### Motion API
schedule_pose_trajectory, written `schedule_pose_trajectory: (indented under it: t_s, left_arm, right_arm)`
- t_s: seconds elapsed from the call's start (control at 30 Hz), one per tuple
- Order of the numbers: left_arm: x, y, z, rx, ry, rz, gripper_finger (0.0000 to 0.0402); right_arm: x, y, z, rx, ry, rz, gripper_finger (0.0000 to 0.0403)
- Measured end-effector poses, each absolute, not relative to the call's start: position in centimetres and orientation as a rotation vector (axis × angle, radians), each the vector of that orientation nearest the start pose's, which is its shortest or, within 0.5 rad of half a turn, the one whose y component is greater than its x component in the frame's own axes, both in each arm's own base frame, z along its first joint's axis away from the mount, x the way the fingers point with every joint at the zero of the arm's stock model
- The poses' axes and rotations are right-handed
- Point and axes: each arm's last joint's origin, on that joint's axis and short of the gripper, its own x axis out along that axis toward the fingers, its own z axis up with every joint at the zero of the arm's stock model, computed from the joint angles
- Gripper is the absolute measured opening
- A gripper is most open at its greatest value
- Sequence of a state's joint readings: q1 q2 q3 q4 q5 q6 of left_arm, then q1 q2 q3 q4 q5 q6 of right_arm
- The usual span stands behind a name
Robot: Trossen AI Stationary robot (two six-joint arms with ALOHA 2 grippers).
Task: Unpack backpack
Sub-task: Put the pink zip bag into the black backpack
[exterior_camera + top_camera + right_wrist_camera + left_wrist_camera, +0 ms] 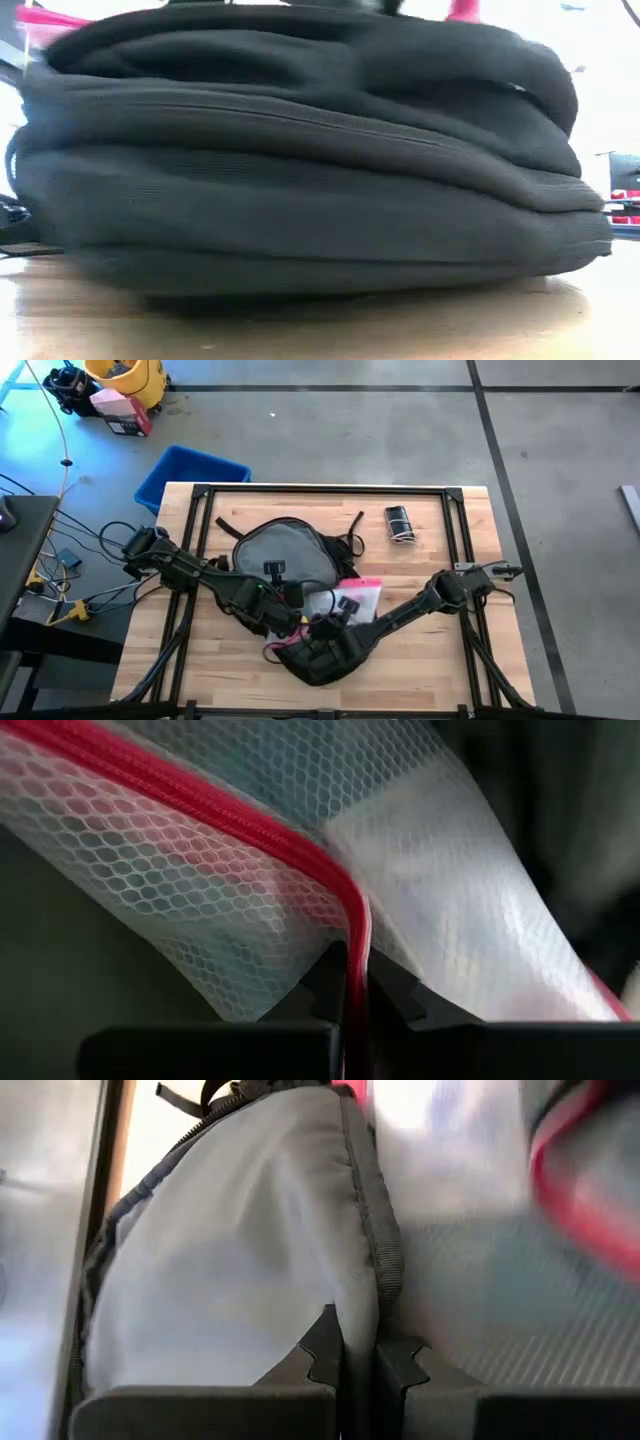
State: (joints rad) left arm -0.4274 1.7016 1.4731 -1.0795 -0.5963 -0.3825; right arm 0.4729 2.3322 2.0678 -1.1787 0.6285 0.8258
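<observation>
The black backpack (285, 555) lies in the middle of the table with the grey lining of its open flap up; its black body (300, 170) fills the low view. A clear pouch with pink zip edge (355, 598) lies against the backpack's right side, near its opening. My left gripper (300, 622) reaches in from the table's left and is shut on the backpack (230, 1280). My right gripper (335, 622) comes from the right and is shut on the pouch (200, 890). My left gripper pinches the black-bound edge of the grey-lined flap between its two fingers, coming slanting down from the table's left. The rest of the backpack rests on the table. My right gripper pinches the pouch's pink zip edge (352, 925) between its two fingers, slanting down from the table's right. The mesh spreads away from the fingers on both sides, and its far part rests against the backpack.
A small black item with a white cord (399, 525) lies at the table's far right. A black frame (455, 535) runs around the table top. Beyond the far left corner, a blue bin (190, 475) stands on the floor.
</observation>
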Motion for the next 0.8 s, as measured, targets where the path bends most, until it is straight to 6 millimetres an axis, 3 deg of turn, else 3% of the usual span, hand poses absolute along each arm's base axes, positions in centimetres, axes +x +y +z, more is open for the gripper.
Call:
schedule_pose_trajectory:
  t_s: [0.1, 0.2, 0.4, 0.63, 0.8]
  left_arm:
    - [30.9, -12.3, 28.0, 0.275, 1.062, 0.336, 0.0]
    - [30.9, -12.4, 28.0, 0.279, 1.062, 0.34, 0.0]
    - [30.6, -12.9, 28.1, 0.237, 1.037, 0.383, 0.0]
    - [29.6, -14.8, 27.9, 0.147, 1.033, 0.364, 0.0]
    - [29.0, -15.9, 27.9, 0.15, 0.995, 0.378, 0.0]
  right_arm:
    - [43.6, 19.5, 19.9, -0.007, 0.97, -0.537, 0.0]
    - [43.7, 18.6, 19.8, -0.023, 0.995, -0.569, 0.0]
    - [40.0, 15.7, 20.0, -0.202, 1.156, -0.92, 0.0]
    - [37.1, 13.6, 19.5, -0.3, 1.184, -0.978, 0.0]
    - [34.9, 13.2, 18.7, -0.2, 1.234, -1.043, 0.0]
